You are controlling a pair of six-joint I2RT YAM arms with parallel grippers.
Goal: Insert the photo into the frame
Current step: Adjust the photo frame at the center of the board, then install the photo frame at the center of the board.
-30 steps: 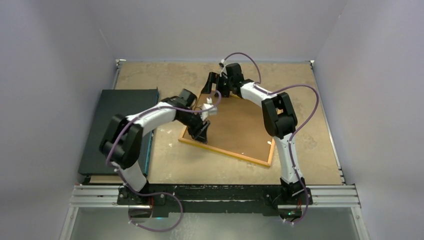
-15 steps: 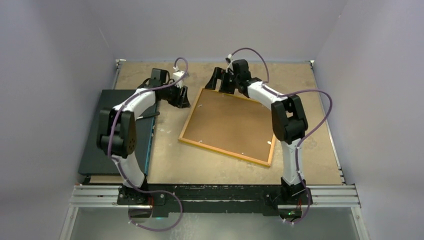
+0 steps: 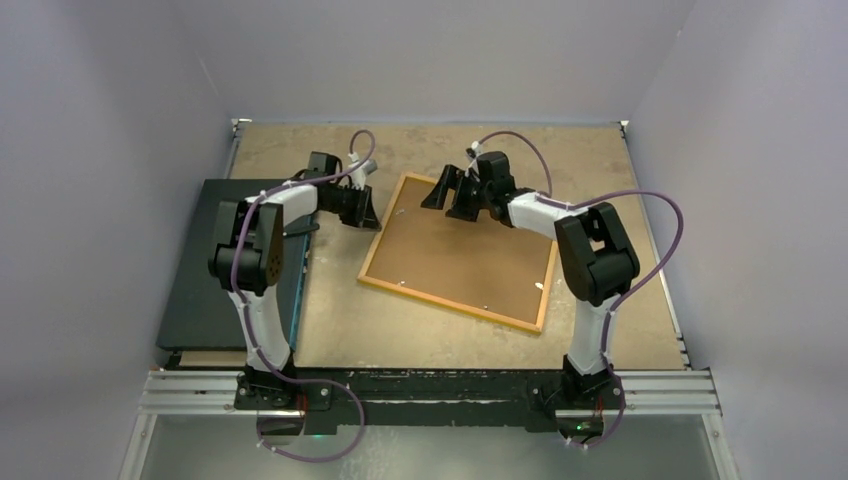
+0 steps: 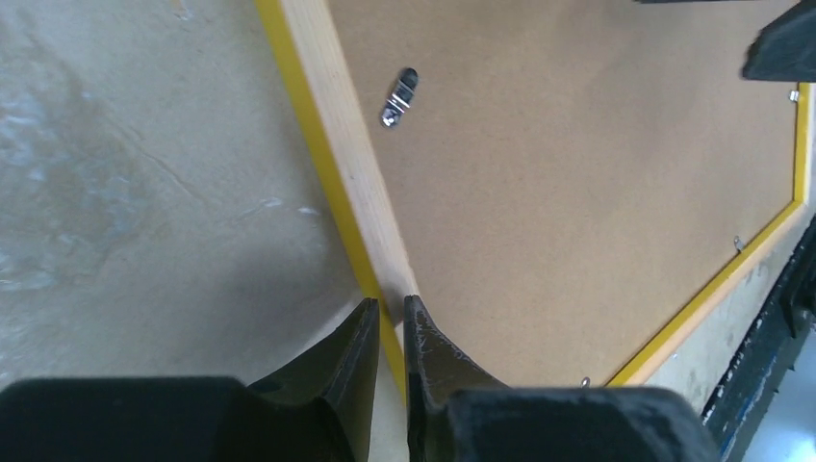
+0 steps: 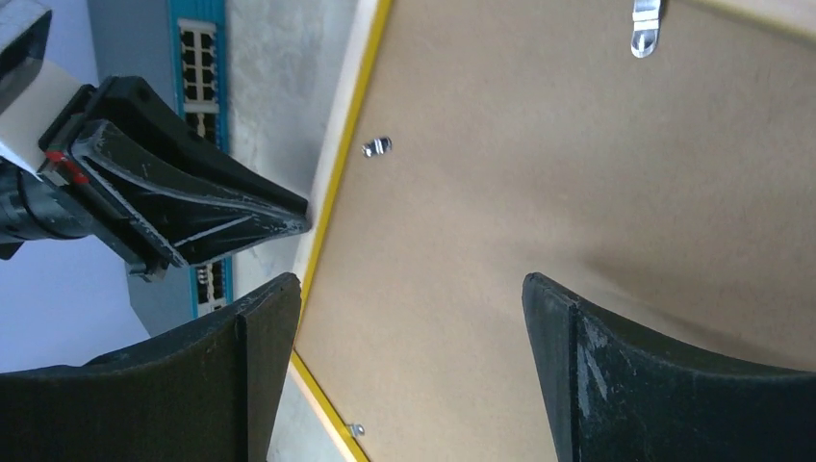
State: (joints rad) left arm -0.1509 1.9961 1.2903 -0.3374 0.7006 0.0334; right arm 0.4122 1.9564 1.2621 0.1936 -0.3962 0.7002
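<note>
The frame [image 3: 449, 303] lies face down on the table, its thin yellow-orange rim around the brown backing board [image 3: 460, 250]. The photo does not show in any view. My left gripper [image 3: 368, 207] is at the frame's far left rail. In the left wrist view its fingers [image 4: 391, 303] are almost together, tips over the rail [image 4: 337, 183], holding nothing. My right gripper [image 3: 452, 195] is open over the far part of the board. In the right wrist view its fingers [image 5: 412, 289] stand wide apart above the board, with the frame's rim [image 5: 348, 135] and the left gripper's tip [image 5: 293, 207] beside it.
A flat black panel with a blue edge [image 3: 235, 260] lies at the left of the table; its ports show in the right wrist view [image 5: 202, 58]. Small metal turn clips [image 4: 399, 96] [image 5: 647, 29] sit on the backing board. Walls close in left, right and behind.
My left arm lifted off the frame's near left corner, swung to the far left, then came to the frame's left rail. My right gripper moved from the far corner to over the board.
</note>
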